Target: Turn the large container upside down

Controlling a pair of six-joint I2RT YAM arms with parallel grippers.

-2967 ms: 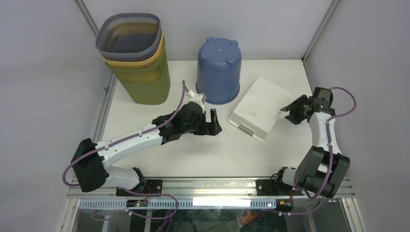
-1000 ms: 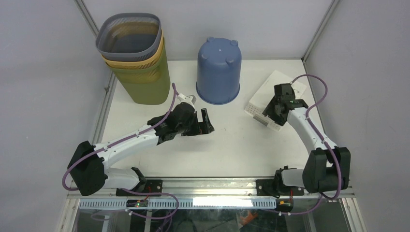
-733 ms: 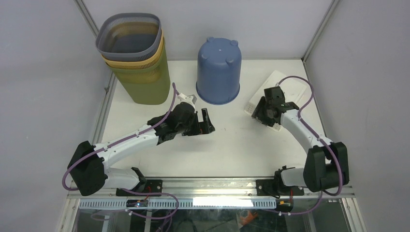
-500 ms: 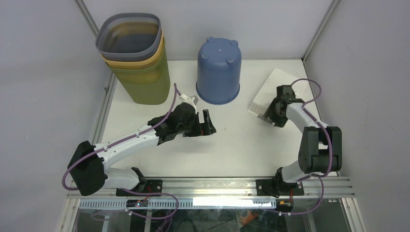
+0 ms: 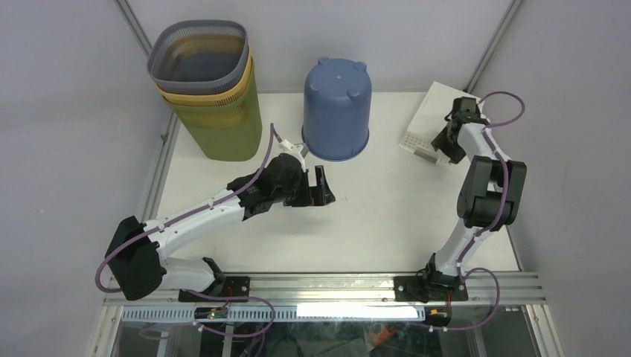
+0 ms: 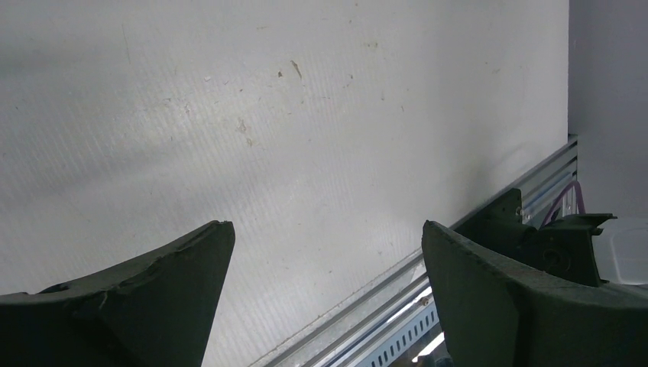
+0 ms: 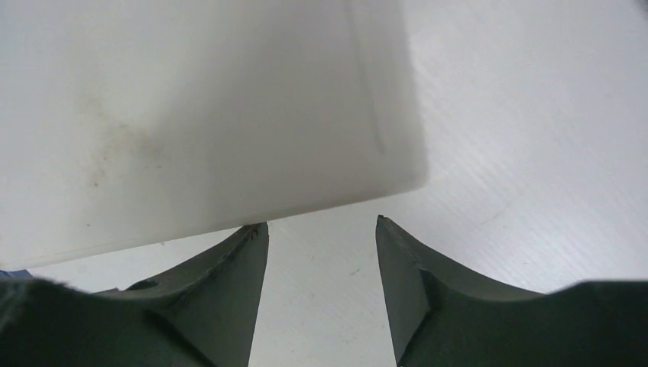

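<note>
Grey panelled walls are enclosing a white surface (image 5: 387, 223), and the flat white rectangular plastic container (image 5: 430, 117) is lying at its far right corner, hard by the wall. I am taking this as the task's thing, since the right hand (image 5: 445, 147) is working at it. Its long axis is running away from the arm bases toward the far wall, with its near short edge facing the right hand. Whether its far end is lifting off the surface cannot be told.

From the right wrist, that hand (image 7: 321, 223) is standing with its jaws apart and nothing between them; the container's (image 7: 191, 115) lower edge is sitting just above them and appears to be touching one fingertip.

The left hand (image 5: 321, 190) is hovering mid-surface, jaws likewise wide apart and empty, well apart from the container. The right arm is plainly the nearer.

By my judgement, the flip is already complete; the container's base is facing up.
</note>
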